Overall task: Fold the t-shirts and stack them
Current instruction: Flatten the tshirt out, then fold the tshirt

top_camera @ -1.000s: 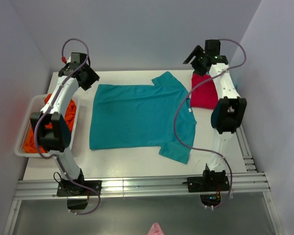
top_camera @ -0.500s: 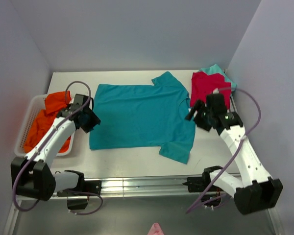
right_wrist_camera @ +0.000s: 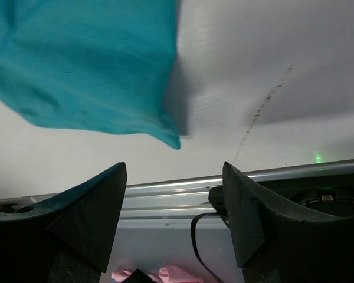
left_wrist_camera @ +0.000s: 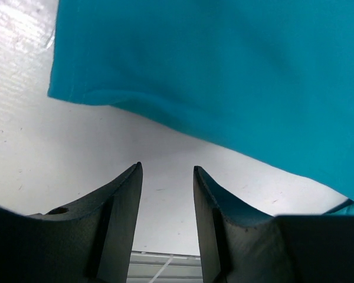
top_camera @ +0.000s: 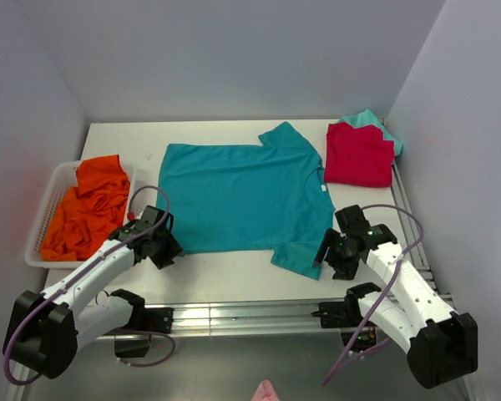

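A teal-blue t-shirt (top_camera: pixel 242 196) lies spread flat in the middle of the white table. My left gripper (top_camera: pixel 165 249) is open and empty, low over the table just by the shirt's near left corner; the left wrist view shows the hem (left_wrist_camera: pixel 224 71) just beyond the gripper (left_wrist_camera: pixel 167 171). My right gripper (top_camera: pixel 327 257) is open wide and empty beside the near sleeve, whose tip (right_wrist_camera: pixel 82 59) lies just past the gripper (right_wrist_camera: pixel 174 171). A folded red shirt (top_camera: pixel 359 154) lies on a light-teal one (top_camera: pixel 376 121) at the back right. An orange shirt (top_camera: pixel 88 205) is crumpled in a basket.
The white basket (top_camera: pixel 37 230) stands at the table's left edge. Aluminium rails (top_camera: pixel 250 316) run along the near edge, close behind both grippers. Grey walls close in the back and both sides.
Both arms have swung from the back of the table down to the near edge. Each gripper now sits low by a near corner of the teal-blue shirt.
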`<move>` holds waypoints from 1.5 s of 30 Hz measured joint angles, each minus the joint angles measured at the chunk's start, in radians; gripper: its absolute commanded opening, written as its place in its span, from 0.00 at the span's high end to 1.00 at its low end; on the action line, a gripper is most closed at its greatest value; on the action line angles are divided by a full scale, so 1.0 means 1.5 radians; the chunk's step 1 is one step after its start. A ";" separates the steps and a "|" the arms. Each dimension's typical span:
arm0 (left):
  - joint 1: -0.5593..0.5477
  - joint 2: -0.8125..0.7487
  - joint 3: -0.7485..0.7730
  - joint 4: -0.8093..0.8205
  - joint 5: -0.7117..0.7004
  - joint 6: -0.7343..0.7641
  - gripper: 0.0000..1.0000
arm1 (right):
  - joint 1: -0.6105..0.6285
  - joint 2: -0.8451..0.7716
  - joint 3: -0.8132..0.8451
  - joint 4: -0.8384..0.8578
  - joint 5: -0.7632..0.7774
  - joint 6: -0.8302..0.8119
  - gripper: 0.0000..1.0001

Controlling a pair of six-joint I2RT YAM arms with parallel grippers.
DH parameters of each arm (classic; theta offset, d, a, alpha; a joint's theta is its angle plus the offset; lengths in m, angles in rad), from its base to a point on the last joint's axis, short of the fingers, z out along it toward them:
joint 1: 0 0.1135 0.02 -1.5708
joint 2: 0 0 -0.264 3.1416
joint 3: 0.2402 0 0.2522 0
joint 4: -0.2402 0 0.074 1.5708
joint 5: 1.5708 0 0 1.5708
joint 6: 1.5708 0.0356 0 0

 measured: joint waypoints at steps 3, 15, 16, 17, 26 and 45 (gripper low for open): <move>-0.003 -0.013 -0.013 0.002 0.001 -0.014 0.54 | 0.004 -0.012 -0.040 0.008 -0.001 0.014 0.29; -0.008 -0.037 -0.005 -0.002 0.000 -0.027 0.55 | 0.036 -0.016 -0.126 0.113 -0.008 0.074 0.34; -0.008 -0.038 -0.003 -0.002 0.000 -0.027 0.55 | 0.038 -0.007 -0.126 0.127 -0.009 0.079 0.35; -0.008 -0.039 -0.002 -0.002 -0.001 -0.027 0.55 | 0.039 0.005 -0.124 0.138 -0.011 0.083 0.37; -0.008 -0.039 0.001 -0.010 -0.009 -0.040 0.73 | 0.052 0.074 -0.103 0.205 -0.006 0.095 0.65; -0.004 0.019 0.020 -0.121 -0.161 -0.212 0.44 | 0.054 0.081 -0.102 0.199 0.031 0.081 1.00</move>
